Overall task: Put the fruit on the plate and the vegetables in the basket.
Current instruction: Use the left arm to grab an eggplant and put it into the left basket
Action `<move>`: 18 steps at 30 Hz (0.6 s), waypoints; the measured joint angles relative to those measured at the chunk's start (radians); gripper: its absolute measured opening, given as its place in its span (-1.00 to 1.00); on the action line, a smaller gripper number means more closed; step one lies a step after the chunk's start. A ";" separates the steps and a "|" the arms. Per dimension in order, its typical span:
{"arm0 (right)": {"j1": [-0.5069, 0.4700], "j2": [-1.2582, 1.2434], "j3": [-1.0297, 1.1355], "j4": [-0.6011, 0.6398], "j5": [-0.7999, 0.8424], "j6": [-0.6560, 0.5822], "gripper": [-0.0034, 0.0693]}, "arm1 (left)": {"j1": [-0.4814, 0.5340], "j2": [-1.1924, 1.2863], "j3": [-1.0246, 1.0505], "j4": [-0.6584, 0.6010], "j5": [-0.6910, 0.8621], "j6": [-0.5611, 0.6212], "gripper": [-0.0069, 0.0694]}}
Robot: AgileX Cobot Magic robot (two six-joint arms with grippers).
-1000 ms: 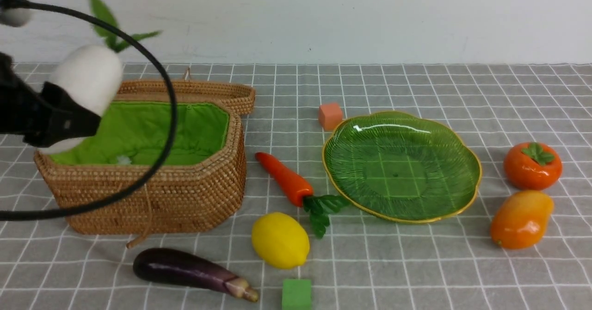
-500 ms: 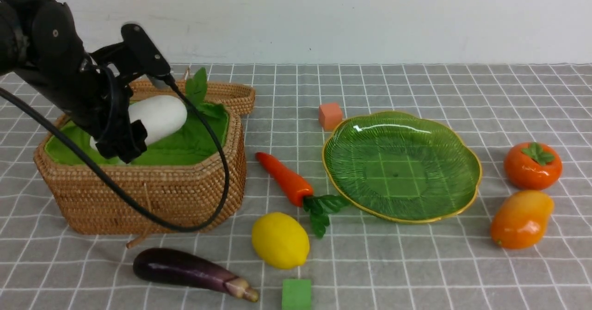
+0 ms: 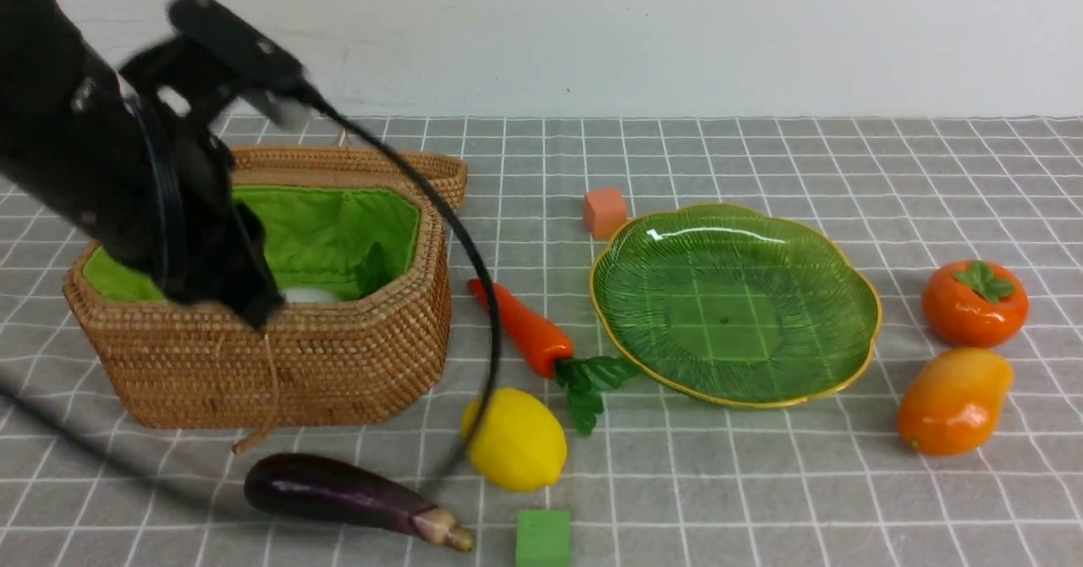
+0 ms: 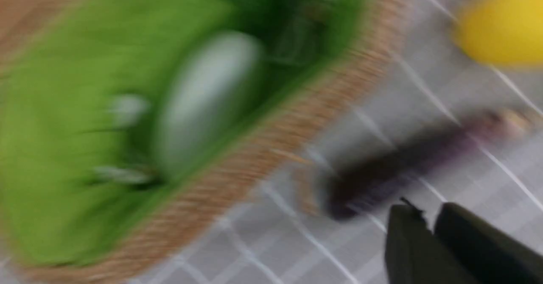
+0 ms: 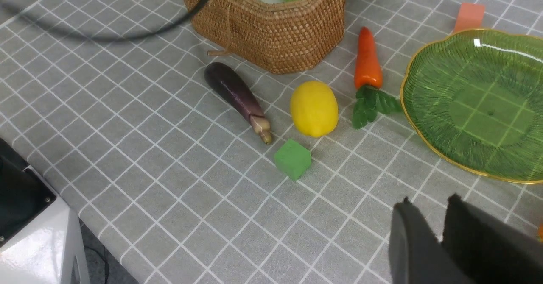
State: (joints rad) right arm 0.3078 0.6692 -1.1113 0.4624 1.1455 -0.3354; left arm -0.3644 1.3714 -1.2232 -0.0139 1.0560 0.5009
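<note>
The basket (image 3: 338,355) sits right under the left gripper (image 3: 258,309), which is pretty blurry. The radish (image 3: 310,294) lies down in the green lining just beside the fingertips, clear of them. Jaws are partly open and closing with nothing in them. The eggplant (image 3: 338,495) lies on the cloth, camera-side of the gripper.

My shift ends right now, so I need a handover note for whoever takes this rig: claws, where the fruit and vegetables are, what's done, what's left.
Left claw: partly open and closing, empty, at the tan woven wicker basket.
Right claw: jaws nearly together, empty, near the translucent green glass plate.
Done: white radish with green top lies in the basket.
Left: orange carrot and dark purple eggplant, both lying outside the basket, go in it. Yellow lemon, orange-yellow mango and round orange persimmon go on the plate; no fruit is on it yet.
</note>
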 joint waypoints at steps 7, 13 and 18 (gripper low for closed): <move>0.000 0.000 0.000 0.002 0.002 0.000 -0.55 | -0.203 0.010 0.256 -0.087 -0.026 0.239 -0.68; 0.000 0.000 0.000 0.026 0.003 0.000 -0.54 | -0.229 0.111 0.292 -0.036 -0.267 0.278 0.26; 0.000 0.000 0.000 0.047 0.004 0.000 -0.52 | -0.229 0.214 0.292 0.058 -0.428 0.280 0.74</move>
State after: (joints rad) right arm 0.3078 0.6692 -1.1113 0.5098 1.1496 -0.3354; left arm -0.5934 1.5853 -0.9316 0.0444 0.6277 0.7812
